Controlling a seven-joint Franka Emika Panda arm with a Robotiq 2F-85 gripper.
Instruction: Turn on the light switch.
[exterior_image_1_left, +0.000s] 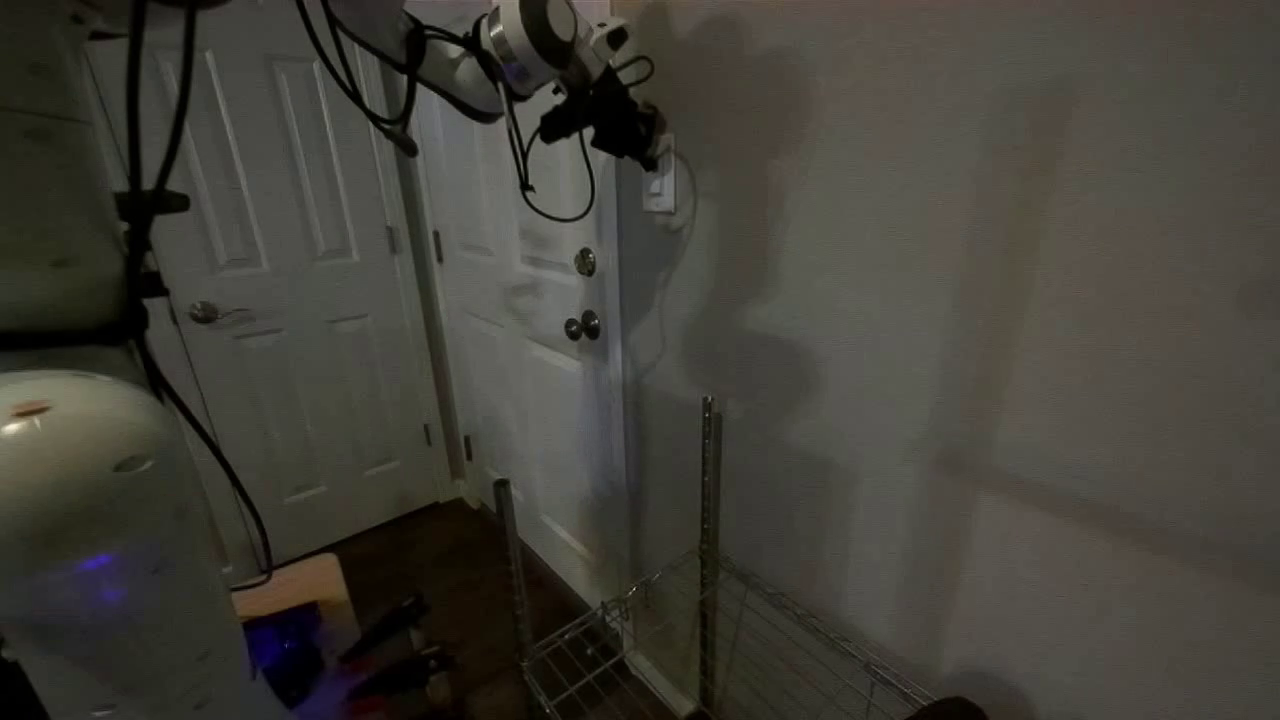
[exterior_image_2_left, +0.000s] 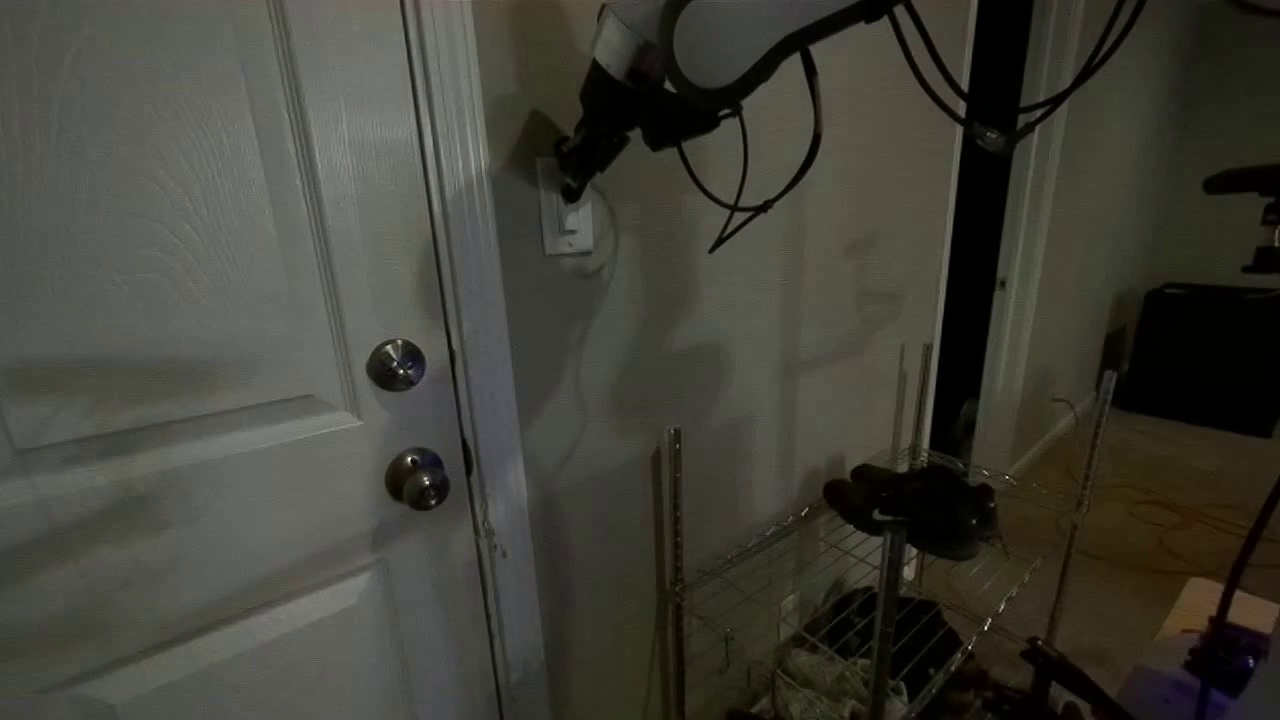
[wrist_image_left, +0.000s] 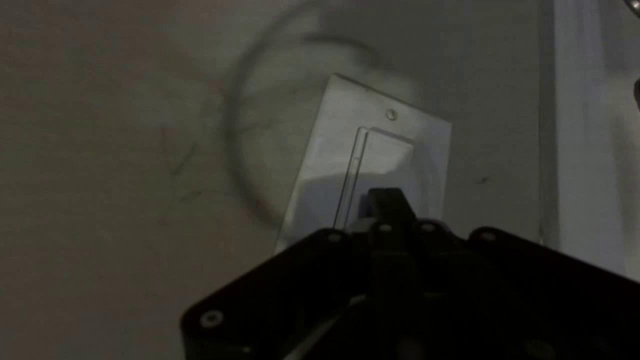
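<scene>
Left to right in an exterior view: white door, door frame, the light switch on the wall, then the gripper slanting down over the switch's upper part, contact unclear. In the wrist view the fingers sit narrowly together with nothing seen between them; an off-centre push could make them skid off the rocker onto the plate, leaving it unflipped. The switch is an upright white rectangle, slim-rockered and partly shadowed.
</scene>
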